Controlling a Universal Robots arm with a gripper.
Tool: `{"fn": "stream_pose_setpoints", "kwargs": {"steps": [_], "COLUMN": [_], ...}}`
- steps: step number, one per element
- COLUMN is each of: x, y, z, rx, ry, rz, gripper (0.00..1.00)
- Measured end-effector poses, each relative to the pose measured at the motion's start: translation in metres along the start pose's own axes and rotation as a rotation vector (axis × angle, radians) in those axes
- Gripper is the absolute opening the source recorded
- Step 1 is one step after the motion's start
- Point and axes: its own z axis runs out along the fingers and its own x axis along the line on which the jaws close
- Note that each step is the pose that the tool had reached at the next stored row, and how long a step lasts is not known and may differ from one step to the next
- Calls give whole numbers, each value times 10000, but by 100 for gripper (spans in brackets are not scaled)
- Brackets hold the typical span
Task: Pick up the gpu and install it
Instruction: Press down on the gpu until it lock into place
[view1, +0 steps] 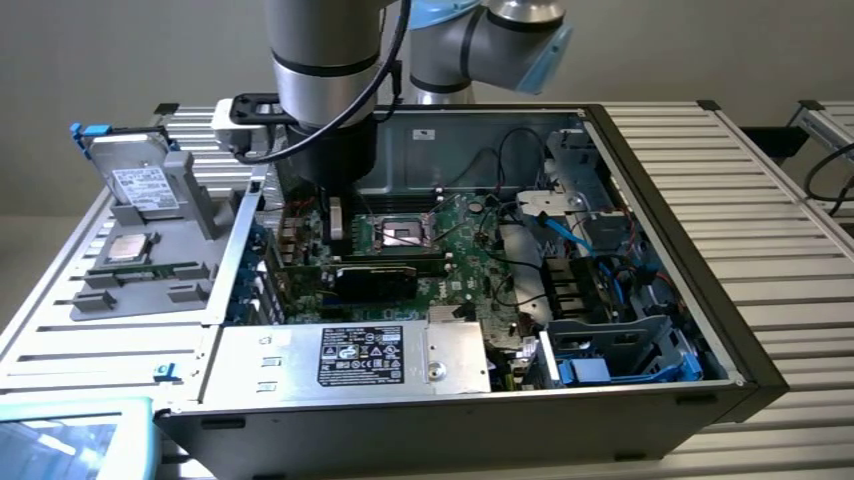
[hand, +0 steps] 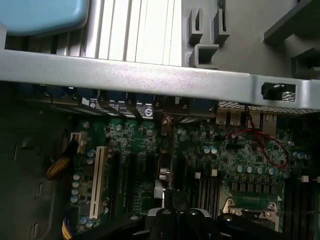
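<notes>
Gpu (view1: 370, 281): black rectangular shroud, green board

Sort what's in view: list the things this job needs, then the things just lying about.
Part of the job:
- graphics card, lying in the computer case
- motherboard
- tool, shut, low over the board

Just lying about:
- grey drive on the rack outside the case
- memory stick on the same rack

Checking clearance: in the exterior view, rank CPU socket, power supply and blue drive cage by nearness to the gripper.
1. CPU socket, beside the gripper.
2. Power supply, nearer the camera.
3. Blue drive cage, exterior view's right.
</notes>
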Motion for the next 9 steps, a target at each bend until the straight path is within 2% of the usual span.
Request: {"fn": "stream_pose_setpoints", "kwargs": {"steps": [9], "x": [61], "y": [-396], "z": [-27], "rx": [-2], "ry": [0], "rz": [-1], "gripper": [12]}}
